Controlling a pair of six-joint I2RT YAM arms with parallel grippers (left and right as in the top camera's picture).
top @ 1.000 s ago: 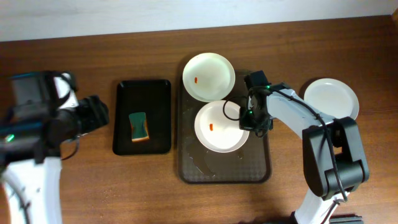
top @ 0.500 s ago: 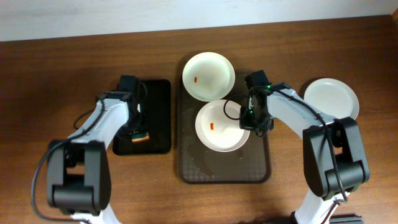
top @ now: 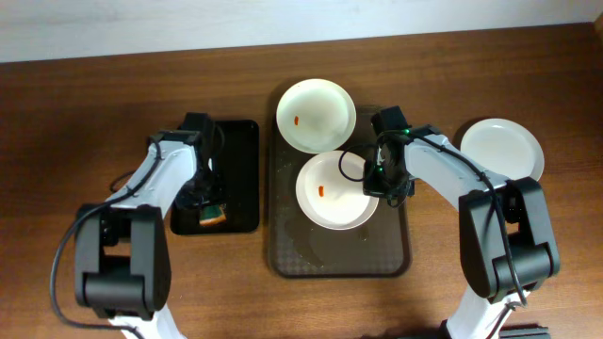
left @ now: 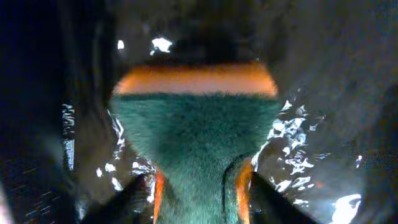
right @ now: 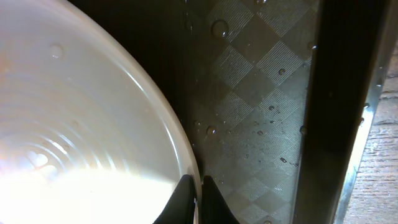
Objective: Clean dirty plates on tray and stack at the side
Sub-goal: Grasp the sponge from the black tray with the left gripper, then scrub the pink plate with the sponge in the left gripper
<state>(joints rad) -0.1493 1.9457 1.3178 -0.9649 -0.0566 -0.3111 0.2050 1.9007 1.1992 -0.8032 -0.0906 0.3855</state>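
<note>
Two white plates lie on the brown tray: a far one and a near one, each with an orange-red smear. A third plate lies on the table at the right with no smear showing. My right gripper is shut on the near plate's right rim; the right wrist view shows the fingers pinching the rim of the plate above the tray floor. My left gripper is down in the black tray, its fingers open on either side of the green and orange sponge.
The narrow black tray lies left of the brown tray, with the sponge's near end showing below my left gripper. Water drops lie on the brown tray's floor. The table's far edge meets a white wall.
The left arm has swung in from the far left and come down over the black tray onto the sponge. The right arm and the plates have not moved.
</note>
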